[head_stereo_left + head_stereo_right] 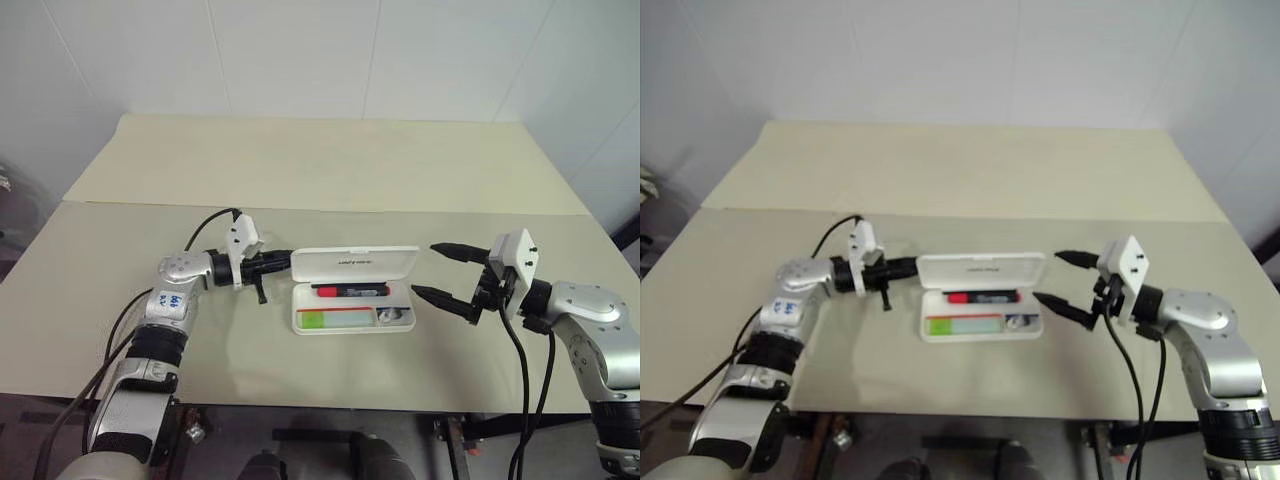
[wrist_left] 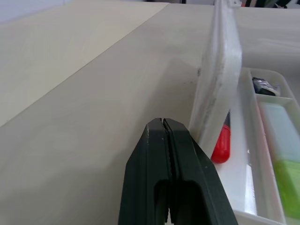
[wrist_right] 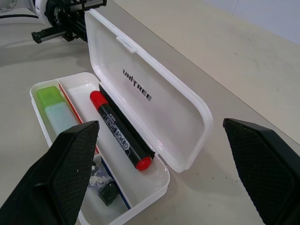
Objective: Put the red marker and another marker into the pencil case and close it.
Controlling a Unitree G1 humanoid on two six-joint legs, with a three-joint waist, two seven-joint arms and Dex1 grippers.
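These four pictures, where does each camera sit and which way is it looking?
Left and right eye views: on the head, looking forward and down at the table, both arms showing.
Left wrist view: along the shut left gripper, behind the upright lid of the pencil case.
Right wrist view: between the open right gripper fingers, facing the case.
Shared: all show the red marker in the case.

The left arm is extended from about 7 o'clock in the head view, with its tool (image 1: 283, 266) held level and pointed toward 3 o'clock, the two black fingers (image 2: 171, 178) pressed together. The right arm is brought in from 4 o'clock, its tool (image 1: 437, 270) held level and aimed toward 9 o'clock, fingers spread wide apart.
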